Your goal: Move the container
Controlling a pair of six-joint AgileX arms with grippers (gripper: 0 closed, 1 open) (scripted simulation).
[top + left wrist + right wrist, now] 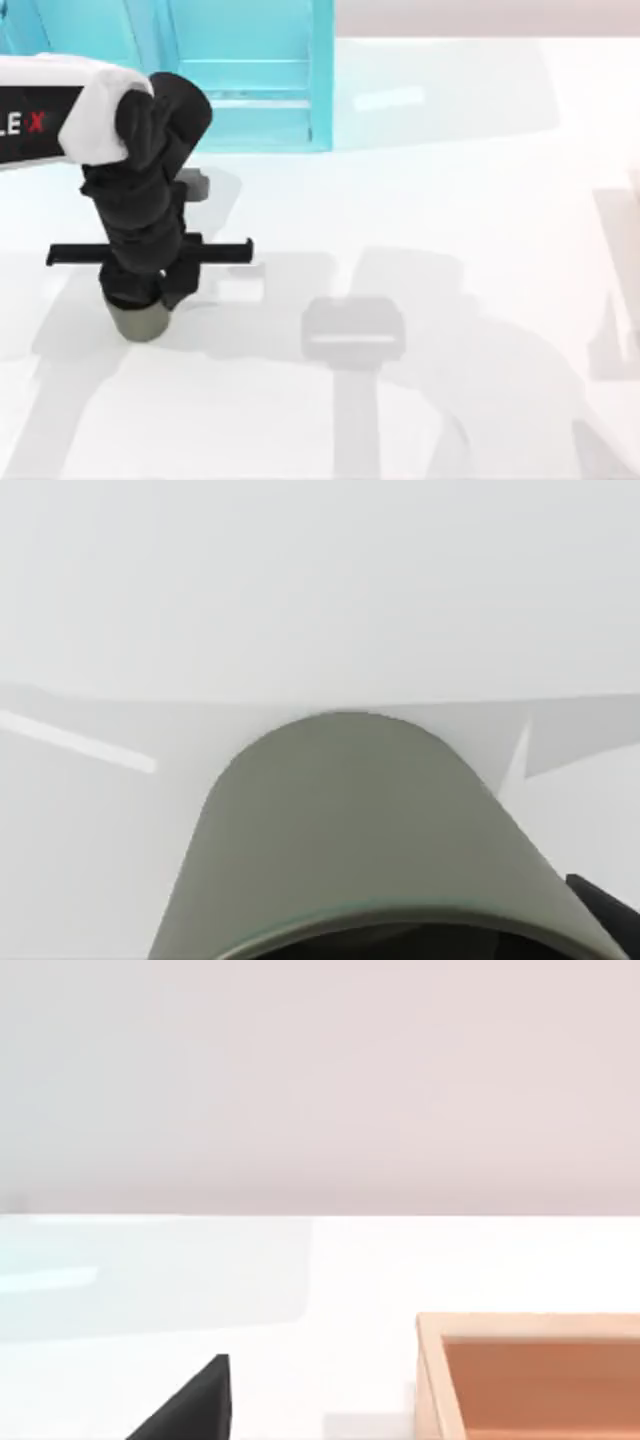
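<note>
Top view: the left gripper (140,295) hangs straight over the olive-grey container (138,320), which stands upright at the table's (450,200) left side, in front of the turquoise shelf unit (250,70). Whether its fingers clasp the cup I cannot tell. The left wrist view has the container's wall close beneath. The left arm is plainly nearer; the cup's axis is vertical.

My left arm (60,115) wears a white shell over matt black joints, like moulded plastic. Under it the container (140,320) looks plain and matt, olive-grey, with smooth sides. At the upper left of the top view the shelf unit (250,70) is glossy turquoise. The table (480,200) is smooth, pale and faintly reflective. In my right wrist view, a box (530,1360) looks like light, unvarnished wood.
</note>
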